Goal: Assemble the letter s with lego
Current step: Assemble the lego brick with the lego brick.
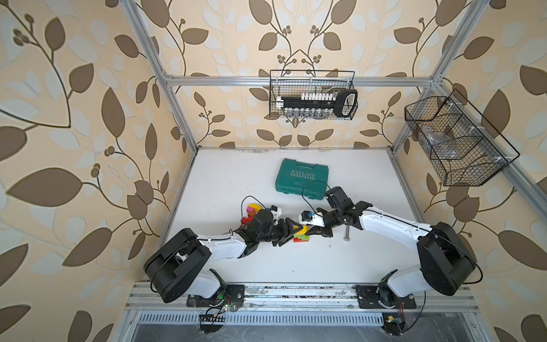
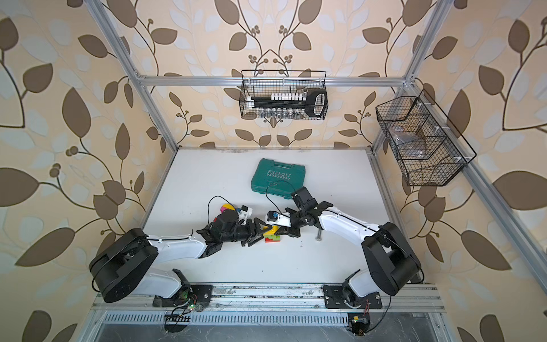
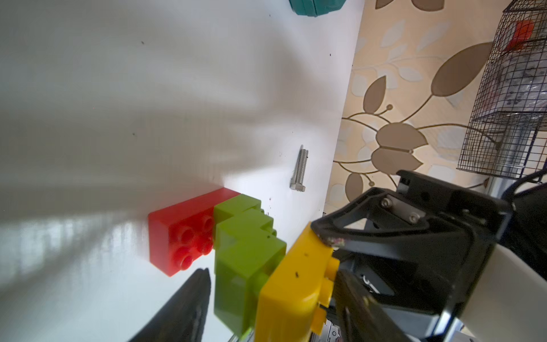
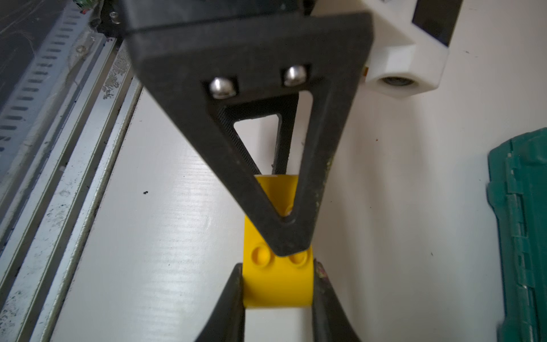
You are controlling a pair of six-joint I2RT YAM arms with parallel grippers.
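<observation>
Currently right jaws clamp the yellow brick by its sides. Left jaws straddle the green bricks and the yellow's end; can't tell if clamped. Red brick sits just beyond their tips. Suggest: brace greens, press yellow square onto studs.

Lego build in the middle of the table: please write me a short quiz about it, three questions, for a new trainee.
1. Which brick is the right gripper shut on? A red, B yellow, C pink.
2. True or false: the hex bolt lies apart from the red brick.
3. Fill in: between the red brick and the yellow one sit ___ bricks.
Key: 1 B, the yellow brick; 2 true; 3 green bricks.
</observation>
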